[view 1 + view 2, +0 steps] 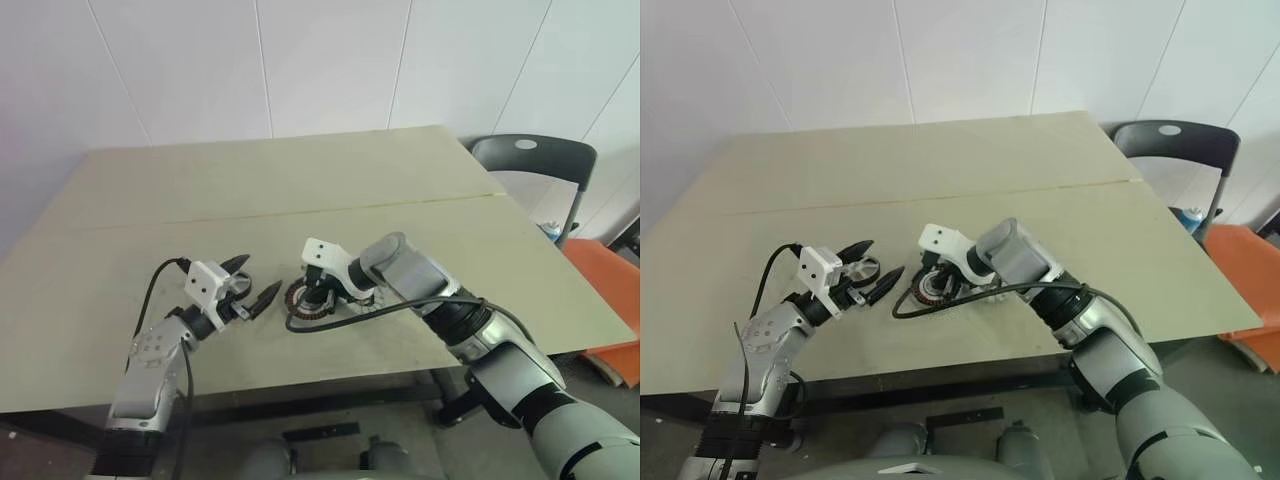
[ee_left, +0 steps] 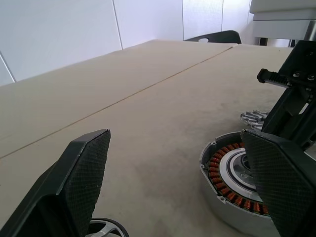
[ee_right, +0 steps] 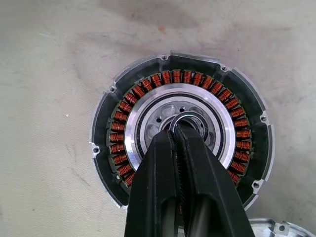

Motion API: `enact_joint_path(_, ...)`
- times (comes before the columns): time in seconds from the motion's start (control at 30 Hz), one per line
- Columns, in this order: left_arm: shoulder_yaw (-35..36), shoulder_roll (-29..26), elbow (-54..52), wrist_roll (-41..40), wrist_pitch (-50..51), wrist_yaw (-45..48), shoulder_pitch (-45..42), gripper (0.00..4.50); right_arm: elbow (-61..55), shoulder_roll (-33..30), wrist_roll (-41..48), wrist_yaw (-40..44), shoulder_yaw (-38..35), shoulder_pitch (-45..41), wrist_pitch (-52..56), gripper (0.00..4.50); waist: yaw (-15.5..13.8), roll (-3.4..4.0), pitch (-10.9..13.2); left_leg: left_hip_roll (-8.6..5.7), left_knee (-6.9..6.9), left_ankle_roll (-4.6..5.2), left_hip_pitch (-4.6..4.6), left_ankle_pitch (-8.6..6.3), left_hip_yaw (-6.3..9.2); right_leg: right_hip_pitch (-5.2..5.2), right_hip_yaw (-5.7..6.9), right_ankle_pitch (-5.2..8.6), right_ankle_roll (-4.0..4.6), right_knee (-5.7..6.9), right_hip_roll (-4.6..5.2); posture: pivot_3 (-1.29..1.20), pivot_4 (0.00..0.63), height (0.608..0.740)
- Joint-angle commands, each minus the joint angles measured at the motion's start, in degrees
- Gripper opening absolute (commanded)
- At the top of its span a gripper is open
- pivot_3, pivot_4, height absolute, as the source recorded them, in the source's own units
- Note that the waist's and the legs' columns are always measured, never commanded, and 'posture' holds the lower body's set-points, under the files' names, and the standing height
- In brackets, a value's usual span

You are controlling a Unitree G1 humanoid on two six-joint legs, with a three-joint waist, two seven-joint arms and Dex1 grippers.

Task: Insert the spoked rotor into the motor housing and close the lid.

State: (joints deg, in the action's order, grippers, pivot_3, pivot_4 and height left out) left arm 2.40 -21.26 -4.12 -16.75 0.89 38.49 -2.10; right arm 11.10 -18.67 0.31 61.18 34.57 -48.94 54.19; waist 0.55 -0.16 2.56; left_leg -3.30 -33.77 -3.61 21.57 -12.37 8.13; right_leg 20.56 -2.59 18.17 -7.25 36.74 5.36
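on the pale wooden table (image 1: 330, 190), the left gripper (image 1: 249, 283) hovers with its black fingers spread wide, holding nothing, a small silvery wheel-like part (image 1: 866, 269) just beneath it. just to its right lies the round grey-rimmed motor housing with a copper-red ring of windings (image 3: 181, 140), flat near the front edge. the right gripper (image 3: 177, 126) points down into its pale centre, jaws pressed together, tips at the central hole.
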Motion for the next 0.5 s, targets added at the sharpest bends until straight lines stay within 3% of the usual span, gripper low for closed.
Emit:
enact_joint_path(0.03, 0.0, -0.1, -0.4, 0.0, -0.7, 0.1, -1.1, 4.5, 1.6, -0.4, 1.0, 1.7, 2.2, 1.2, 2.5, 0.04, 0.0, 0.0, 0.0, 0.0, 0.02, 0.01, 0.0, -0.03, 0.0, 0.0, 0.0, 0.0, -0.03, -0.04, 0.0, 0.0, 0.0, 0.74)
enact_joint_path(0.5, 0.0, -0.3, -0.3, -0.1, -0.7, 0.1, -1.0, 4.5, 0.5, -0.7, 2.7, 2.4, 2.6, 1.2, 3.9, 0.04, 0.1, 0.0, 0.0, 0.0, 0.23, 0.02, 0.0, -0.05, -0.03, -0.02, 0.01, 0.0, -0.04, -0.27, 0.0, 0.0, 0.0, 0.74)
